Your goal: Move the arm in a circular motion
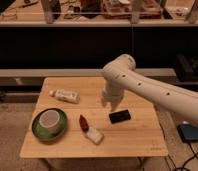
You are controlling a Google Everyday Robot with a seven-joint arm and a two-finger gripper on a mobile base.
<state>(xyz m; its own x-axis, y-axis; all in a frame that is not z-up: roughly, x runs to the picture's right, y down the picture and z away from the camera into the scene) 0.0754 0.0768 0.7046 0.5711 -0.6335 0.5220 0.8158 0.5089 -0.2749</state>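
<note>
The cream-white arm (pixel 157 92) reaches in from the right edge, its thick tubular segments marked with small dark dots. Its rounded elbow joint (pixel 119 70) sits above the back of the wooden table (pixel 137 137). From the elbow a short segment points down to the white gripper (pixel 109 103), which hangs above the table's middle, just left of a black flat object (pixel 120 116). The gripper holds nothing that I can see.
On the table are a white tube (pixel 65 95) at the back left, a green plate with a white cup (pixel 49 122) at the front left, and a red-and-white bottle (pixel 90 130) lying near the middle. Dark shelving stands behind. A blue-grey box (pixel 190 133) lies on the floor at right.
</note>
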